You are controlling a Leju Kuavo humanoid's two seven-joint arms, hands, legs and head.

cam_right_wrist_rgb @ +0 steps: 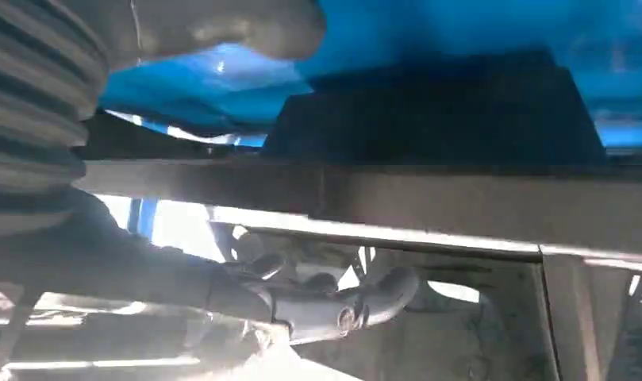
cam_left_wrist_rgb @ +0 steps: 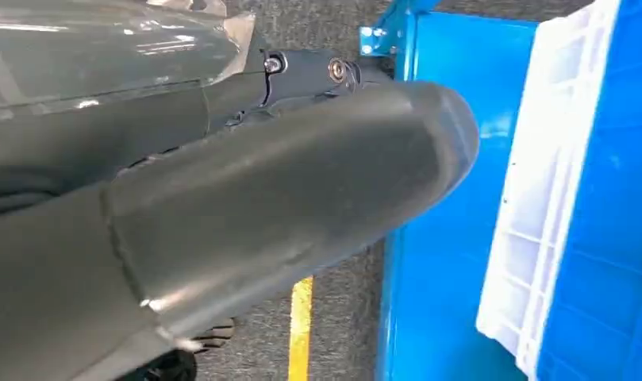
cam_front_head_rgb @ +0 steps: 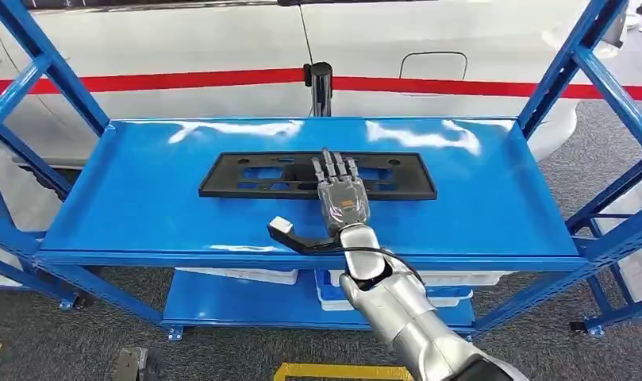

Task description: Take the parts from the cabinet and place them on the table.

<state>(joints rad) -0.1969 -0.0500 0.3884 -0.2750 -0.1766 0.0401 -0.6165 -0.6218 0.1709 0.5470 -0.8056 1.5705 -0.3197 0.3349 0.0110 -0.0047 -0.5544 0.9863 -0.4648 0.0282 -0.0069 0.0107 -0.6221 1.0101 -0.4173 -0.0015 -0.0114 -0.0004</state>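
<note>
Reaching over the blue shelf (cam_front_head_rgb: pixel 143 198), the right robot hand (cam_front_head_rgb: pixel 340 193) lay flat with fingers (cam_front_head_rgb: pixel 331 168) spread on the black part (cam_front_head_rgb: pixel 246 176), gripping it. The part lay mid-shelf. Whether the left robot hand was apart or together could not be told.
</note>
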